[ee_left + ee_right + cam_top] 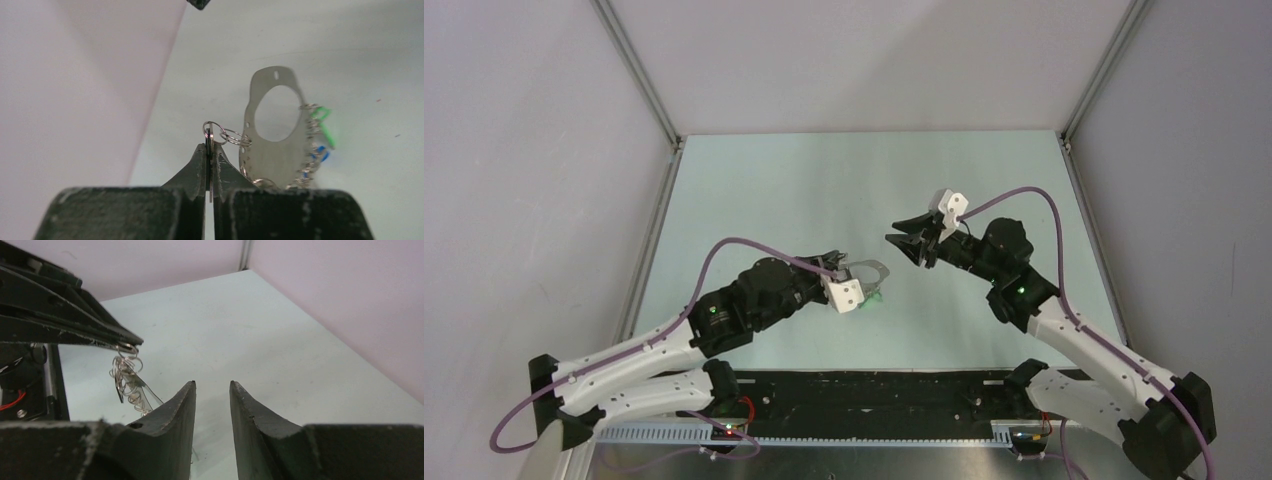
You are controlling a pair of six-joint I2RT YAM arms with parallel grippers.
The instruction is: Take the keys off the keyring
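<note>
My left gripper (210,147) is shut on a thin flat key seen edge-on, with a small wire split ring (214,131) above the fingertips. A chain of small rings links it to the keyring (272,145), a large flat grey loop that hangs to the right above the table. Green (322,122) and blue (320,155) key tags hang on small rings along its right edge. In the top view the left gripper (852,268) holds the keyring (871,272) at table centre. My right gripper (900,246) is open and empty, just right of it. In the right wrist view the right gripper (212,386) faces the dangling rings (125,377).
Pale walls and aluminium frame posts (639,75) enclose the light table (854,180). A black strip (874,395) runs along the near edge between the arm bases. Purple cables (724,250) loop above both arms.
</note>
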